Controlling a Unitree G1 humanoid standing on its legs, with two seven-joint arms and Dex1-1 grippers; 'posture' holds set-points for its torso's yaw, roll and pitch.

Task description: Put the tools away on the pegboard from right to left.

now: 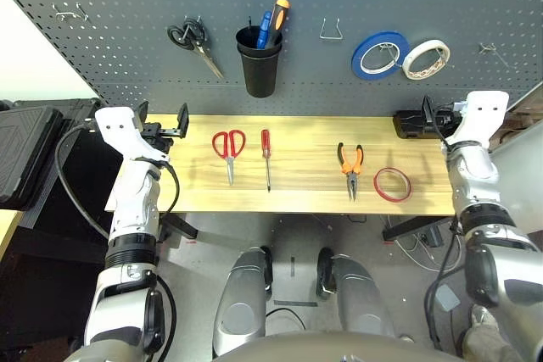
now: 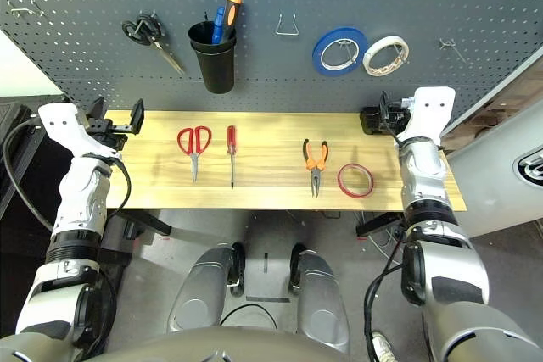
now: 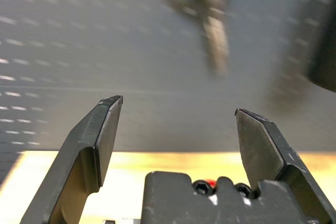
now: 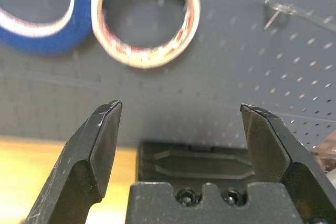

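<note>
Four tools lie in a row on the wooden table (image 1: pixel 305 197): red-handled scissors (image 1: pixel 229 148), a slim red-handled screwdriver (image 1: pixel 265 155), orange-and-black pliers (image 1: pixel 350 164) and a thin red tape ring (image 1: pixel 393 184) furthest right. The dark grey pegboard (image 1: pixel 110 48) rises behind the table. My left gripper (image 1: pixel 161 118) hovers open at the table's back left corner, left of the scissors, and faces the pegboard (image 3: pixel 131 51). At the back right corner my right gripper (image 1: pixel 441 113) is open too, up and right of the tape ring, with nothing between its fingers (image 4: pixel 102 135).
On the pegboard hang black-handled scissors (image 1: pixel 193 41), a black cup (image 1: pixel 259 64) holding screwdrivers, a bare wire hook (image 1: pixel 331 31), a blue tape roll (image 1: pixel 380 54) and a white tape roll (image 1: pixel 425 58). More bare hooks (image 1: pixel 69 13) sit far left and right. A black box (image 1: pixel 411 124) rests by my right gripper.
</note>
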